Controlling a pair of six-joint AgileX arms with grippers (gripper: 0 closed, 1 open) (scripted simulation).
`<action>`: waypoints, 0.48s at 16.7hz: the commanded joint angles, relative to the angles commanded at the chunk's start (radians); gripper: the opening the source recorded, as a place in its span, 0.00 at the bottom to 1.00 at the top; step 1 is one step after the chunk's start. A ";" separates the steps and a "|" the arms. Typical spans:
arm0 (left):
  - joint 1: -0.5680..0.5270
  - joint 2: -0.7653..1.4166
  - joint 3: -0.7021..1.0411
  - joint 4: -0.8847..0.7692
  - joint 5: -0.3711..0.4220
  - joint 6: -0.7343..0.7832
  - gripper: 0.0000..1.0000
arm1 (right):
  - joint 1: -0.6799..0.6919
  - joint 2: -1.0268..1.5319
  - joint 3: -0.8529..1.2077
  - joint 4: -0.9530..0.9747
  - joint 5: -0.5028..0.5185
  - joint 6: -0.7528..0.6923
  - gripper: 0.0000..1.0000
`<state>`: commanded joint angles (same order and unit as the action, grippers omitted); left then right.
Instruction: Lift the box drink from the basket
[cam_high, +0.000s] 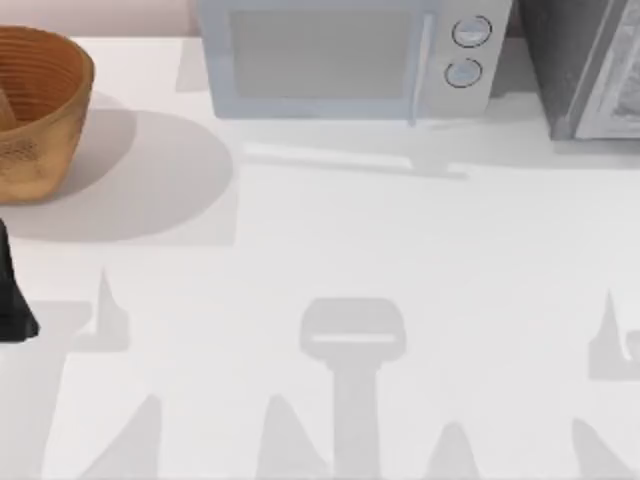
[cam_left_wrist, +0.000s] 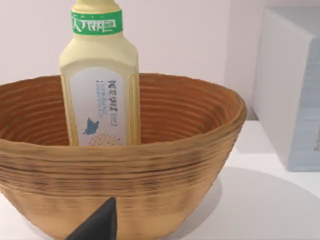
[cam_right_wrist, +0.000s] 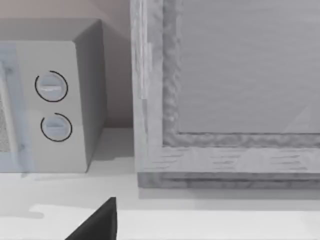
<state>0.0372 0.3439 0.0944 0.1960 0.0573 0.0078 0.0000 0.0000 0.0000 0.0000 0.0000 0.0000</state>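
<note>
The round, deep, orange-brown woven basket (cam_high: 40, 110) is sitting at the upper left of the top view, cut by the frame's left edge. The grey-white microwave (cam_high: 345, 55) is occupying the upper centre, with a grey textured cabinet (cam_high: 585, 65) at the upper right. You are seeing the white table (cam_high: 400, 250) lying open across the centre and lower part of the frame.

In the left wrist view, the small yellow and green box drink (cam_left_wrist: 100, 75) is standing upright inside the basket (cam_left_wrist: 150, 165), rising above its rim. One dark fingertip of your left gripper (cam_left_wrist: 97, 225) is showing in front of the basket's outer wall, apart from the drink; you cannot tell how far its fingers are spread. In the top view the left arm (cam_high: 12, 290) is showing at the left edge, below the basket.

In the right wrist view, a dark fingertip of your right gripper (cam_right_wrist: 97, 222) is hovering over the table, facing the microwave (cam_right_wrist: 50, 100) and cabinet (cam_right_wrist: 225, 95); its spread cannot be judged.
</note>
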 joint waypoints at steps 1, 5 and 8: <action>0.010 0.075 0.026 0.049 0.011 -0.001 1.00 | 0.000 0.000 0.000 0.000 0.000 0.000 1.00; 0.056 0.412 0.153 0.277 0.060 -0.004 1.00 | 0.000 0.000 0.000 0.000 0.000 0.000 1.00; 0.094 0.686 0.258 0.465 0.099 -0.003 1.00 | 0.000 0.000 0.000 0.000 0.000 0.000 1.00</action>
<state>0.1311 1.0300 0.3525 0.6607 0.1564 0.0048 0.0000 0.0000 0.0000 0.0000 0.0000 0.0000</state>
